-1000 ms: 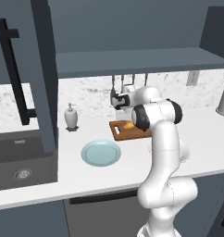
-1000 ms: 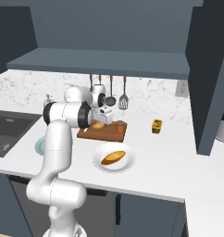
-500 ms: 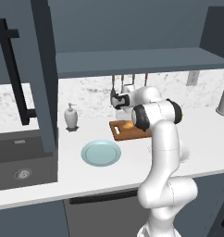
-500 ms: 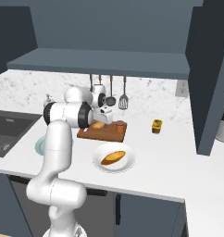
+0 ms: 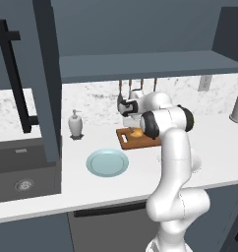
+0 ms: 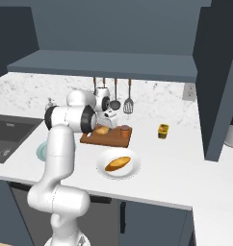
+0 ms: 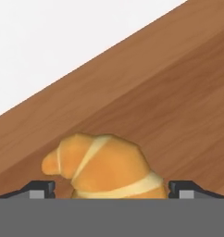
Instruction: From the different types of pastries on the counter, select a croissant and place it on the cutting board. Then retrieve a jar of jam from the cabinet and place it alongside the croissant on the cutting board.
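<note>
The golden-brown croissant lies on the brown cutting board, between my two finger tips. A small gap shows beside it on the left side, so my gripper stands open around it. From the base views my gripper points down over the board, with the croissant under it. A small orange-brown jar of jam stands on the board's right end. A long, pointed loaf rests on a white dish in front of the board.
A light-blue plate lies left of the board and a white soap pump bottle stands by the wall. Utensils hang behind my hand. A small yellow jar stands further right. The open cabinet door hangs over the sink.
</note>
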